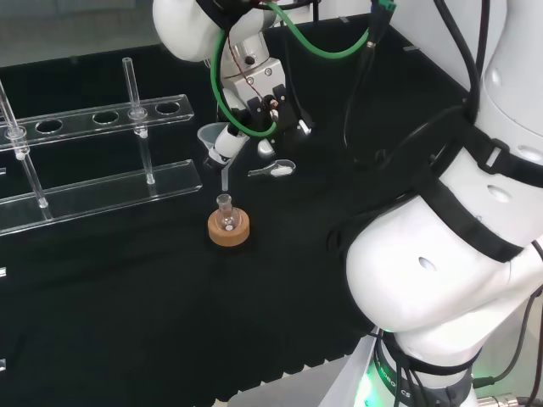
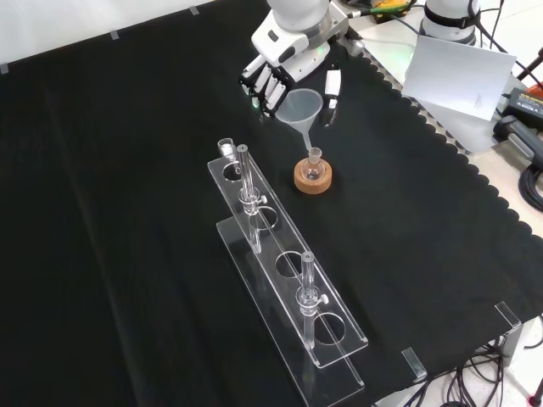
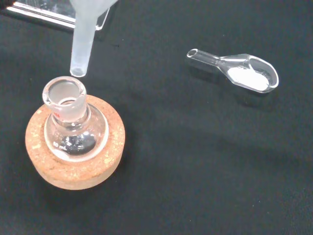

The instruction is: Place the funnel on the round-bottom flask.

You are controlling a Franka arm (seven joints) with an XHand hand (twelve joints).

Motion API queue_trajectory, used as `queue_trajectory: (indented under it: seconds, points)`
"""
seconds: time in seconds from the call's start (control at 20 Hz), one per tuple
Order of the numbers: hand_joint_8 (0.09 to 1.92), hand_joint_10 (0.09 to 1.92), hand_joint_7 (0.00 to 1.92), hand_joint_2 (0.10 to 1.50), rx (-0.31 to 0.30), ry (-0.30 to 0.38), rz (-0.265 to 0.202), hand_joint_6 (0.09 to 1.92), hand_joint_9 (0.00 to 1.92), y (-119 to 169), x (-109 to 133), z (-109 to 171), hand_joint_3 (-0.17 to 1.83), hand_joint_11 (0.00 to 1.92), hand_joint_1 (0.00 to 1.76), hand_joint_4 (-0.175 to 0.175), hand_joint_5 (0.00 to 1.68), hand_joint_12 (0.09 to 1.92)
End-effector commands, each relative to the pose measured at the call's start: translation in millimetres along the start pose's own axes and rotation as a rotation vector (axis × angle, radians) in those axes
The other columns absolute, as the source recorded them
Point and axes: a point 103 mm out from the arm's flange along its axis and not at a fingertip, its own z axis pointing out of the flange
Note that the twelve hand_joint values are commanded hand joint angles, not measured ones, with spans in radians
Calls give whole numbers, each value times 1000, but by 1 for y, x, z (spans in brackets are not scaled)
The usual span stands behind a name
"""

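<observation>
Fingers of the hand (image 1: 254, 106) curl round the funnel (image 1: 217, 140) in the head view, its stem above the flask (image 1: 226, 212) on the cork ring (image 1: 229, 230). Front view: funnel over flask, rack (image 2: 288, 280) nearby. Wrist view: stem tip just above the flask's mouth, not inside; scoop (image 3: 239, 71) apart.

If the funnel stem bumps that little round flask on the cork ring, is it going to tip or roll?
Probably it would wobble rather than roll: the round-bottom flask sits nested in a cork ring. It looks small, empty and likely light, so a sideways knock from the funnel stem might shift or tip it. It appears to be glass, so likely fragile.
</observation>
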Motion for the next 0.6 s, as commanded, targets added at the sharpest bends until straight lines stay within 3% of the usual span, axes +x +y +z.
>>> queue_trajectory:
  seconds: [0.05,0.6]
  points:
    - [388,490,918,815,7,2,-2,144,586,1,2,4,83,0,640,53,766,1327]
    - [387,489,919,815,31,14,2,148,587,3,3,12,87,0,639,54,765,1327]
